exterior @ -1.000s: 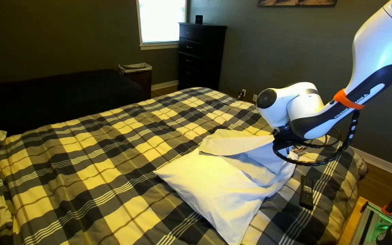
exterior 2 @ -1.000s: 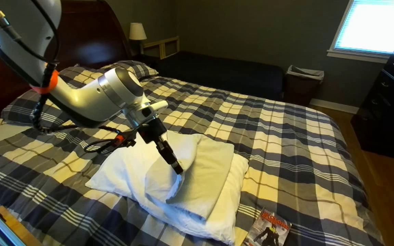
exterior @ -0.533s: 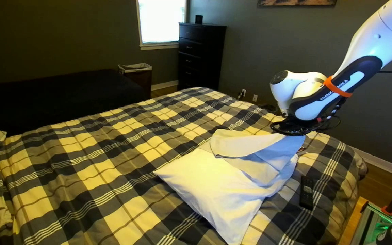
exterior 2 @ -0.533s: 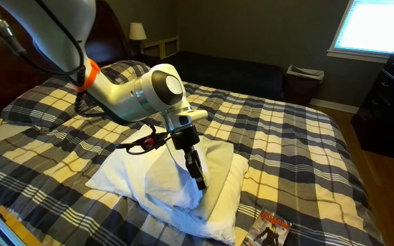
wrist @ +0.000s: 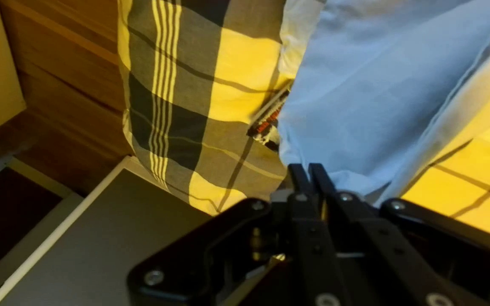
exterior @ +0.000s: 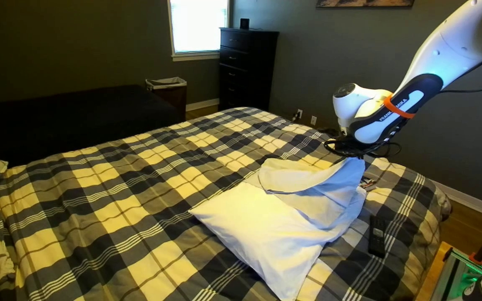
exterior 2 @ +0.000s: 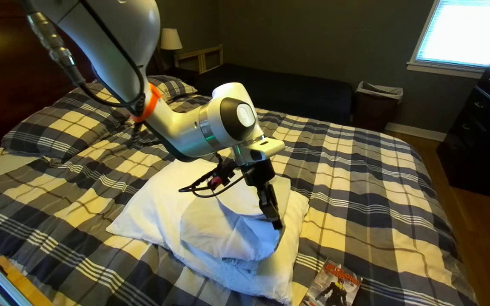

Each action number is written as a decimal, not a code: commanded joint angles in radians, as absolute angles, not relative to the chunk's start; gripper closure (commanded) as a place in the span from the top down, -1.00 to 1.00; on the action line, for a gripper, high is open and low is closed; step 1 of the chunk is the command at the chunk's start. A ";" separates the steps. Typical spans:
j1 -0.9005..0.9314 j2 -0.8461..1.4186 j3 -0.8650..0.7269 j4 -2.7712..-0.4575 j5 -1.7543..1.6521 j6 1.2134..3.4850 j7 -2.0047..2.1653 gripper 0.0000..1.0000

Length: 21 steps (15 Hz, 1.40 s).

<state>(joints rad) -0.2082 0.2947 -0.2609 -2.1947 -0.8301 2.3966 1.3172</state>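
Observation:
A white pillow (exterior: 253, 221) lies on the plaid bed, with a pale cloth (exterior: 320, 184) spread and partly folded over it. My gripper (exterior 2: 277, 226) points down above the pillow's far part in an exterior view, its fingers shut on the cloth's raised edge. In the wrist view the gripper (wrist: 306, 168) has its tips close together with a thin fold of the cloth (wrist: 368, 93) between them; the cloth looks bluish there and hangs away from the tips. Cables and the wrist hide the fingers for the most part in an exterior view.
Beside the pillow lie a black remote (exterior: 377, 236) and a disc case or booklet (exterior 2: 334, 285), partly covered by the cloth in the wrist view. Plaid pillows (exterior 2: 79, 119) rest at the headboard. A metal-framed stand (exterior: 454, 271) adjoins the bed's edge.
My gripper has carried the cloth's held edge across the pillow, toward the booklet's side. The cloth's raised fold has shifted with it, while the pillow stays put.

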 commanded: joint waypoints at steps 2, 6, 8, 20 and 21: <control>-0.233 0.366 -0.327 -2.132 -0.855 2.539 1.348 -0.97; -0.233 0.363 -0.361 -2.124 -0.818 2.548 1.320 -0.89; -0.251 0.384 -0.375 -2.099 -0.803 2.562 1.306 -0.89; -0.314 0.625 -0.364 -1.725 -0.279 2.414 1.102 -0.97; -0.317 0.660 -0.360 -1.683 -0.245 2.397 1.098 -0.97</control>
<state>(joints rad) -0.3144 0.5371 -0.3585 -1.8308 -0.3495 2.4586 1.1271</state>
